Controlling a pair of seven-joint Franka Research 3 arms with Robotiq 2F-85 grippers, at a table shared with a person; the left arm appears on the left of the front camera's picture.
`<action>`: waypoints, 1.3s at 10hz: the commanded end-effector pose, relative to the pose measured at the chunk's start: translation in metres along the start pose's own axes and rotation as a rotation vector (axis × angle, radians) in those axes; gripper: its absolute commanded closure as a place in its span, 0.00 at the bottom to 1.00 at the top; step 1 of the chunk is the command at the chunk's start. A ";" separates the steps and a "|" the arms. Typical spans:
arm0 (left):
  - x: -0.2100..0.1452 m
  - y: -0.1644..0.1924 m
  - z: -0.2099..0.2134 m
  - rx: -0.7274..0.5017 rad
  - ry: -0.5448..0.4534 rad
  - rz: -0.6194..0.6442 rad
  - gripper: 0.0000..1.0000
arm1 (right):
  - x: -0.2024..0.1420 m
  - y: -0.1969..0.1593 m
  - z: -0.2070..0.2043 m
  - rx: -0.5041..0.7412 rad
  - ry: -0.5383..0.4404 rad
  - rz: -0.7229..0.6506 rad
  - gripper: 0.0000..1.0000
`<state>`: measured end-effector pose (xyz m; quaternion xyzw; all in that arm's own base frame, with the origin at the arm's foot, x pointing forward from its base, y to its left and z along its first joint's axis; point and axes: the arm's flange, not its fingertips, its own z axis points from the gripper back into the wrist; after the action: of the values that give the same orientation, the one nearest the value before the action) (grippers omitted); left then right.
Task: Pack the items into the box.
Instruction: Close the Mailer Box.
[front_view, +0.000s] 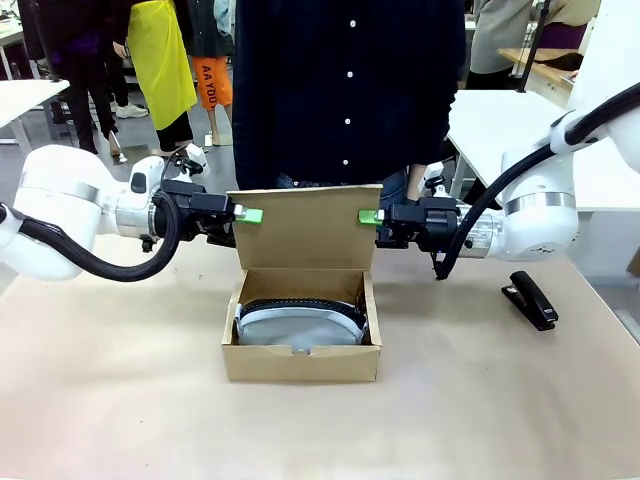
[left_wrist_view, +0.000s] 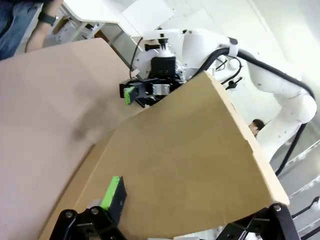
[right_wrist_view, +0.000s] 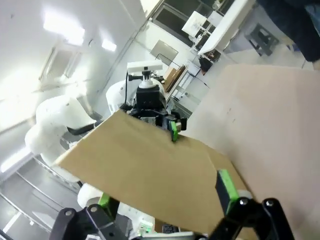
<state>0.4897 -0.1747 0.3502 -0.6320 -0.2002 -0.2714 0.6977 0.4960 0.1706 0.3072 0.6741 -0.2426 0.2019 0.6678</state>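
The box (front_view: 300, 350) sits mid-surface, grey pouch (front_view: 300, 322) inside. Its upright flap lid (front_view: 304, 227) runs crosswise between the left gripper (front_view: 247, 215) and right gripper (front_view: 370, 217), each with fingers clamped on one side edge, equally near.

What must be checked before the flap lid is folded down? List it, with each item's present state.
1. Left tool on the flap lid's left edge: ok.
2. Right tool on the lid's right edge: ok.
3. Grey fabric pouch lies inside the cardboard box, below its rim: ok.
4. Utility knife packed: cannot tell.
5. Box sits flat on the table: ok.
6. Black stapler lies apart from the box: ok.
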 end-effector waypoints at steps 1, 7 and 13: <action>-0.006 -0.010 -0.003 0.046 -0.050 -0.129 0.00 | -0.019 0.022 -0.005 0.006 0.046 0.182 0.00; -0.032 -0.021 0.004 -0.016 0.050 -0.323 0.00 | -0.047 0.057 -0.005 0.015 0.086 0.455 0.00; -0.078 -0.040 0.043 0.035 0.009 -0.404 0.00 | -0.089 0.076 0.036 -0.054 0.033 0.483 0.00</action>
<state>0.4212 -0.1333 0.3376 -0.5693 -0.3037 -0.4040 0.6484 0.3908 0.1483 0.3123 0.5813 -0.3628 0.3658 0.6298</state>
